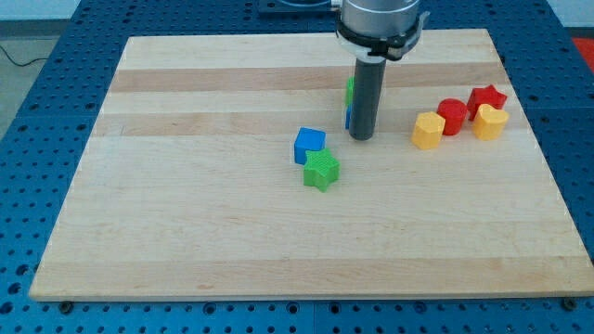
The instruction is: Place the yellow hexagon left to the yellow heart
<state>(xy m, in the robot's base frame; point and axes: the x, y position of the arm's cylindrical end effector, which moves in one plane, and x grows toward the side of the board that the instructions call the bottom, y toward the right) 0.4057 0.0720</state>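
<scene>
Nearest us on the wooden tabletop [232, 250], toward the view's bottom, sit the green star [321, 171] and, touching it on its upper-left side, the blue cube [309, 143].

Farther back and to the upper right of the green star, our tip [361, 137] rests on the tabletop. We carry no pincer, only this rod, so nothing spreads or pinches. Slivers of a green block [350, 90] and a blue block [348, 118] peek out just behind the rod on its left edge; their shapes are hidden.

Well to the right of our tip lies the cluster. One yellow block [427, 131] sits at its left end, touching the red block [452, 117]; another yellow block [490, 122] sits at its right end, below the red star [487, 96]. At this size we cannot say with confidence which yellow one is the hexagon and which the heart.

We judge the hexagon light, rigid and smooth, likely to slide easily and to spin if pushed off-centre. We cannot grasp it; we push squarely on a flat side. It stands squat, with no clear long axis, and its facing cannot be made out.
</scene>
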